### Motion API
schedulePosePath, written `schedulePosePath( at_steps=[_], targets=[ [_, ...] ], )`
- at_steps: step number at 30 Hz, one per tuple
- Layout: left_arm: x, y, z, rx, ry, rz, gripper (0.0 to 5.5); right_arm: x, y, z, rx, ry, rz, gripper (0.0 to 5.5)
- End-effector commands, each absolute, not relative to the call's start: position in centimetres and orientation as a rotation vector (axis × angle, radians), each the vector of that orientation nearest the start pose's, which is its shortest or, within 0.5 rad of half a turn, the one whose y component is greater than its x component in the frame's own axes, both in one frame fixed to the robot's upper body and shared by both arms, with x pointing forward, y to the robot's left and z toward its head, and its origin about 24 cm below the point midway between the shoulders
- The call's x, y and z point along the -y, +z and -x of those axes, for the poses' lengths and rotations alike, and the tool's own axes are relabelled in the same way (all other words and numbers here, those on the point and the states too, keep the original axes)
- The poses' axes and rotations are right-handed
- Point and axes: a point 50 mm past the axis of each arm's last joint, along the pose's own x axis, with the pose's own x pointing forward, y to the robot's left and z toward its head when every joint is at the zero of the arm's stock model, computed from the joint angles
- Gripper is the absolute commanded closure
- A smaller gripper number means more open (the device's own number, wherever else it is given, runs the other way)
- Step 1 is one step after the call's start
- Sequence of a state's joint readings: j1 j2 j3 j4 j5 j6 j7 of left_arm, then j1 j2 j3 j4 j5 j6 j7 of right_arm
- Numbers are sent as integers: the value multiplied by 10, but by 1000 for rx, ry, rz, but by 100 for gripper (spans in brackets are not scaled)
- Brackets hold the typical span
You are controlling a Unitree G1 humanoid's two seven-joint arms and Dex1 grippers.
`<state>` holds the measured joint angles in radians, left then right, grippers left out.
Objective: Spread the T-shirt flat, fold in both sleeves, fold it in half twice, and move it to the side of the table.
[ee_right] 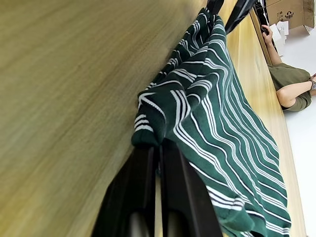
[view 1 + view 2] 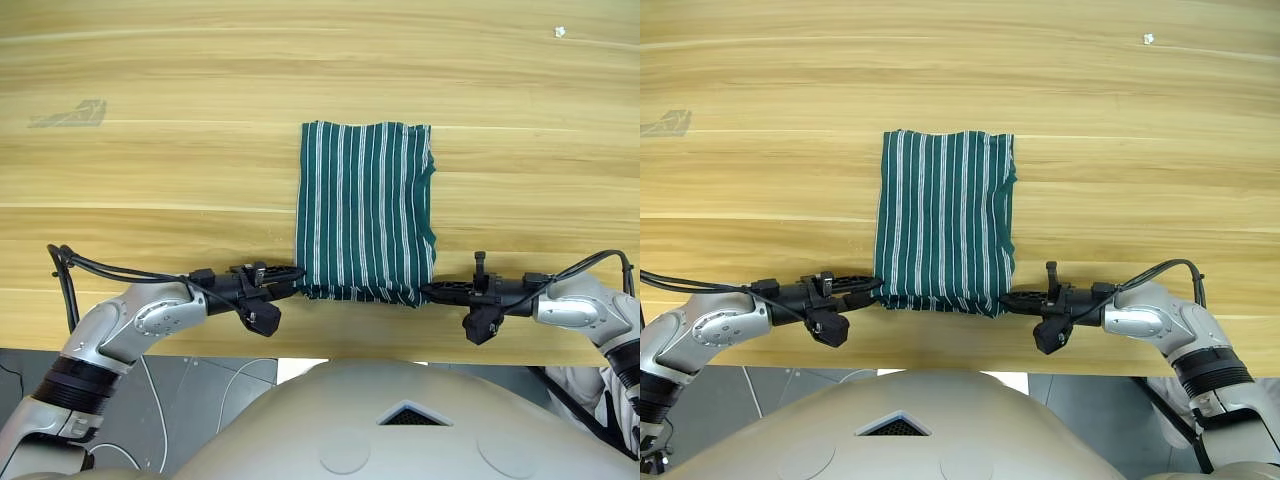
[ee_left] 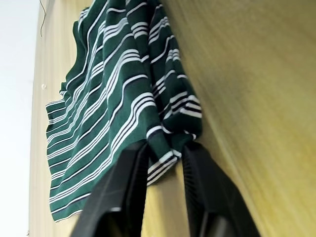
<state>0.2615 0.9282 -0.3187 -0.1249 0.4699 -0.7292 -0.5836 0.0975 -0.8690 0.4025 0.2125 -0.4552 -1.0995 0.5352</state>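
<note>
Over near the front edge of the wooden bench (image 2: 150,180), roughly centred, the green striped T-shirt (image 2: 365,210) lay as a neat rectangle, sleeves apparently tucked in already and stripes running away from the robot. Its right side looked a bit wavy, the left side straighter. So the left hand (image 2: 297,272) was pinching the near-left corner, and the wrist view showed a wad of cloth squeezed between its dark fingers (image 3: 123,187). Meanwhile the right hand (image 2: 428,292) was clamped on the near-right corner, fingers pressed almost together with a fold of fabric caught in them. My read was that this was the start of a half-fold, near hem going over to the far hem. To do it well, I'd have lifted both corners level and together, kept the hem taut between them so the middle didn't sag, and matched them to the far corners before letting go. I couldn't tell whether every layer was in the pinch, so layers peeling apart seemed the main risk. A tiny white speck (image 2: 560,32) sat well apart, no bother.
</note>
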Motion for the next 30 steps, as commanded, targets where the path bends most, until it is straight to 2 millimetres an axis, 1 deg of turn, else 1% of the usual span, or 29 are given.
schedulePosePath(
  at_steps=[1, 3, 4, 7, 8, 10, 12, 14, 17, 19, 21, 25, 27, 29, 30],
  targets=[
    [-194, 18, -125, -25, -1497, -1175, 498, 194, 15, -146, 252, 1542, 1073, 550],
    [-195, 20, -124, -28, -1482, -1158, 541, 193, 15, -148, 242, 1538, 1061, 550],
    [-197, 21, -125, -35, -1471, -1155, 549, 191, 16, -151, 220, 1524, 1028, 550],
    [-201, 28, -128, -49, -1426, -1123, 550, 190, 21, -158, 90, 1476, 858, 550],
    [-204, 30, -130, -87, -1411, -1091, 550, 191, 24, -161, 24, 1468, 782, 550],
    [-209, 41, -140, -126, -1335, -1004, 550, 193, 37, -164, -109, 1468, 562, 550],
    [-211, 55, -145, -136, -1291, -896, 550, 195, 49, -165, -194, 1500, 409, 550],
    [-209, 68, -142, -158, -1304, -785, 550, 198, 62, -167, -232, 1520, 310, 550],
    [-215, 78, -125, -318, -1413, -640, 550, 203, 81, -174, -254, 1527, 200, 550],
    [-217, 85, -121, -355, -1432, -571, 550, 204, 88, -175, -266, 1532, 151, 550],
    [-218, 94, -118, -347, -1430, -519, 550, 207, 91, -171, -288, 1543, 137, 550],
    [-217, 103, -109, -337, -1446, -516, 550, 208, 96, -165, -296, 1553, 119, 550],
    [-217, 105, -113, -329, -1456, -541, 550, 210, 95, -162, -301, 1540, 143, 550],
    [-219, 106, -124, -310, -1433, -568, 550, 212, 93, -164, -303, 1520, 178, 550],
    [-221, 106, -130, -301, -1414, -587, 550, 211, 92, -169, -290, 1506, 200, 550]
  ],
)
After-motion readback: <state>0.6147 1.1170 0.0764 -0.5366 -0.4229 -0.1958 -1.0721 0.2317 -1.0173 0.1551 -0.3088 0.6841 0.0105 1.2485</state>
